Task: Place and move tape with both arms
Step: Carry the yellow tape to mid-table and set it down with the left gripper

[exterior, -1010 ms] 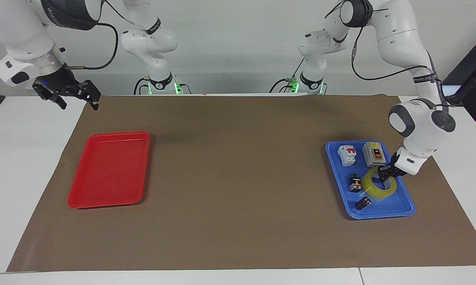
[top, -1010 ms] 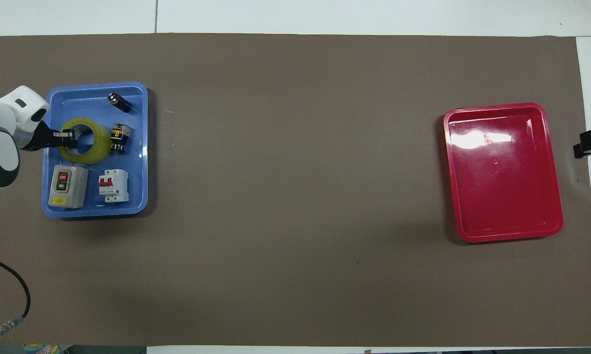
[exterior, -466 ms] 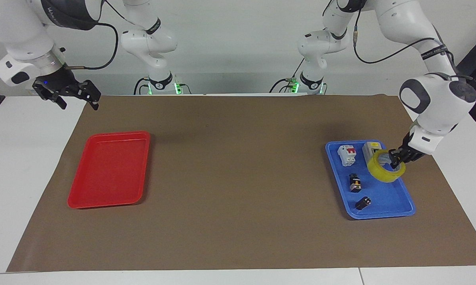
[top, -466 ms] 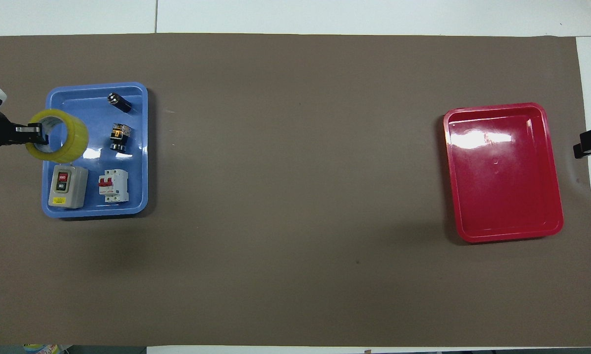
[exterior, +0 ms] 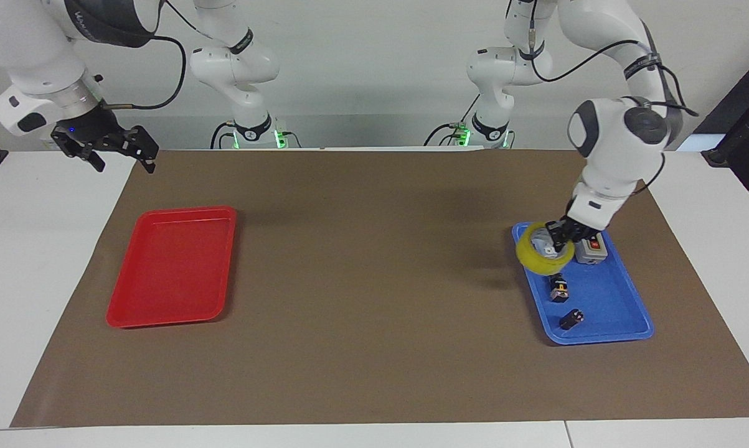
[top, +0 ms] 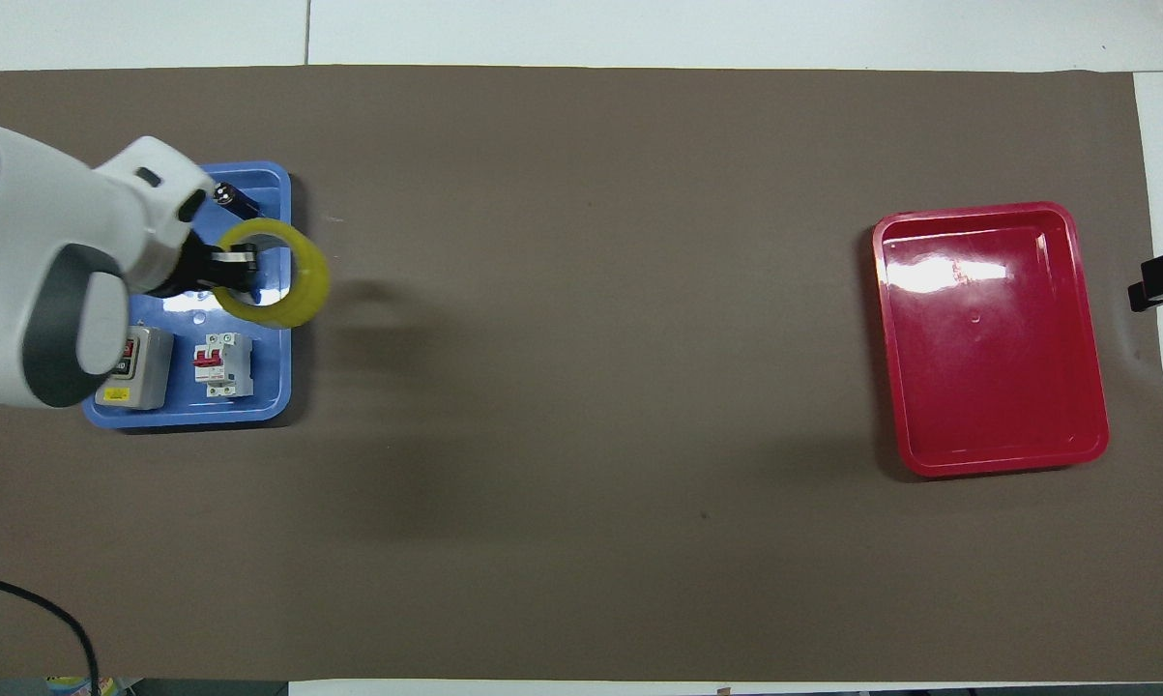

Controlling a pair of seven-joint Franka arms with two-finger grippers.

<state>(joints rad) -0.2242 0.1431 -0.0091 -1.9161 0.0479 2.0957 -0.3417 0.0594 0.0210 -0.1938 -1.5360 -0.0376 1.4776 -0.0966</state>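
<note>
since a second ago the left end effector (exterior: 560, 244) has lifted the tape (exterior: 541, 254) out of the blue tray (exterior: 604, 333) and carried it toward the tray's edge that faces the middle of the counter (exterior: 374, 348). it is clamped on the roll's wall, one finger inside the ring and one outside, and the yellow roll hangs tilted in the air over that edge, throwing a shadow on the brown mat (exterior: 362, 280) just beside the tray.

in the tray lie a grey switch box with red and black buttons (top: 134, 367) and a white circuit breaker with red levers (top: 221, 363) at the end nearer the robots, a small black and orange component (exterior: 559, 289) in the middle, and a small black cylinder (exterior: 571, 319) at the end farther from the robots.

the right end effector (exterior: 120, 153) waits with its fingers spread wide and nothing between them, up over the mat's corner at the right arm's end. the red tray (exterior: 172, 267) lies on the mat below it, farther from the robots.
</note>
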